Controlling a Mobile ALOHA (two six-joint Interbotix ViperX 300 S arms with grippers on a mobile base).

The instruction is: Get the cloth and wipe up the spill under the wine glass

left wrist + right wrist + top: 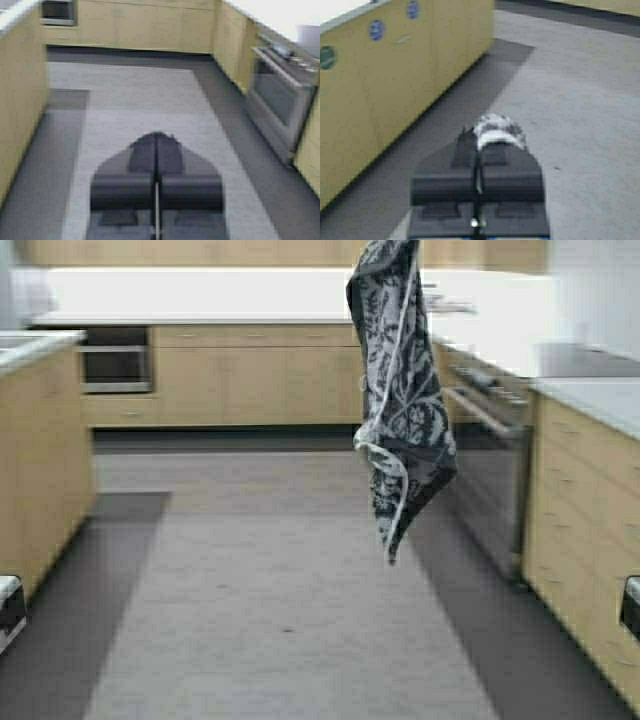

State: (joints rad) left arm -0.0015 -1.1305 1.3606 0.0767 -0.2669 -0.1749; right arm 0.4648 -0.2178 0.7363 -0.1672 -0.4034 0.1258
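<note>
The cloth [400, 410], dark grey with a white leaf print, hangs in mid-air from the top edge of the high view down to about knee height over the floor. In the right wrist view my right gripper [478, 134] is shut on a bunched fold of the cloth [497, 131], which bulges out past the fingertips. My left gripper [157, 136] is shut with nothing in it, held over the grey floor. Neither gripper shows in the high view. The wine glass and the spill are out of view.
I am in a kitchen aisle. Wooden cabinets [40, 460] line the left; a steel oven [495, 470] and a countertop [590, 390] line the right. More cabinets with a built-in oven [115, 360] close the far end. Grey floor [280, 620] runs between them.
</note>
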